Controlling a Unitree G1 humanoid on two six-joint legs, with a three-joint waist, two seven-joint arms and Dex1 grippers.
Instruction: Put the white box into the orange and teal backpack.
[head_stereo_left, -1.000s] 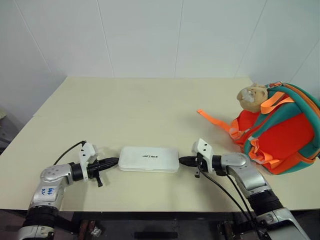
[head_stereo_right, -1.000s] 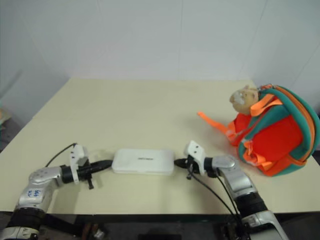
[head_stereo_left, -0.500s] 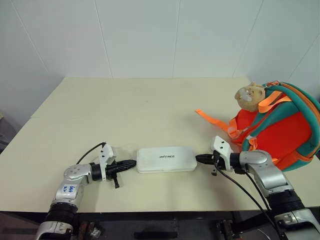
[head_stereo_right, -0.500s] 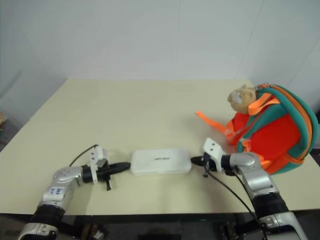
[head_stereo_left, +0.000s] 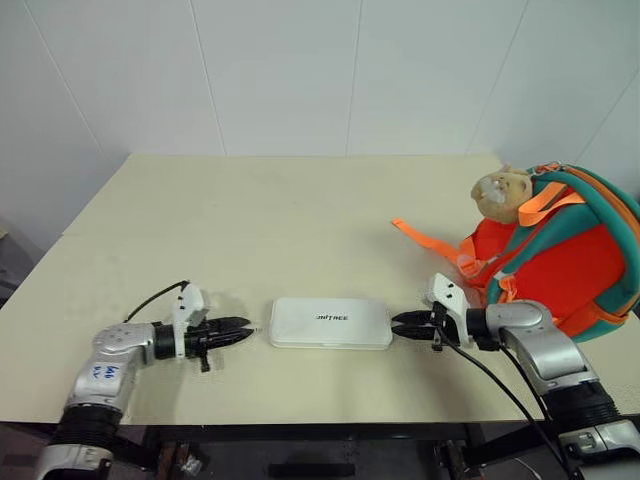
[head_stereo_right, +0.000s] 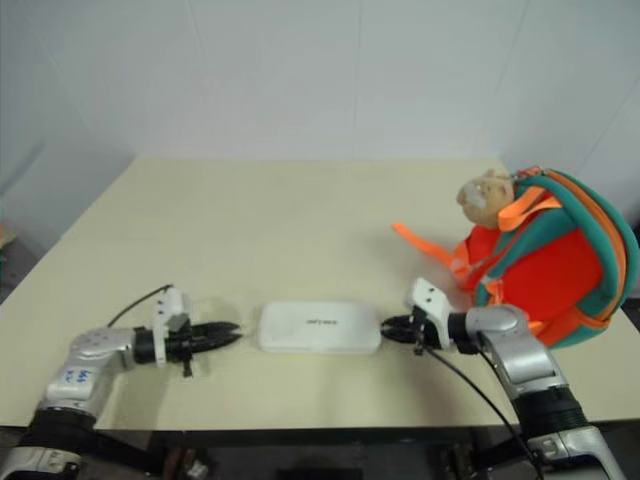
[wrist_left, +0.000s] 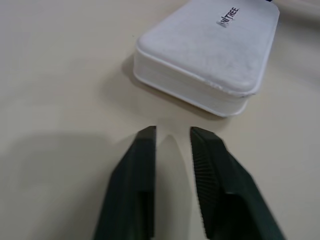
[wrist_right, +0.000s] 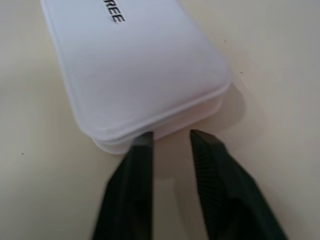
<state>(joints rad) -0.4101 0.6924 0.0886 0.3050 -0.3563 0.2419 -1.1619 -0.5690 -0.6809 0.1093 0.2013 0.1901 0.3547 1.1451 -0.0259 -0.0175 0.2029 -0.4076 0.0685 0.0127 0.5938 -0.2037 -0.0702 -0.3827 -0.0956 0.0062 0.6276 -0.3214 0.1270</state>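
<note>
The white box (head_stereo_left: 331, 322) lies flat near the front edge of the table (head_stereo_left: 250, 220), between both grippers. The left gripper (head_stereo_left: 243, 327) sits just beside one short end, fingers slightly spread, holding nothing. The right gripper (head_stereo_left: 400, 324), fingers likewise parted and empty, is at the opposite end. Best practice: grip both ends evenly before lifting toward the backpack (head_stereo_left: 560, 265), well apart. Lid lettering ends "TREE".

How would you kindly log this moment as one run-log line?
left gripper: open, short of box | right gripper: open at box end | white box: flat on table | backpack: unloaded
</note>
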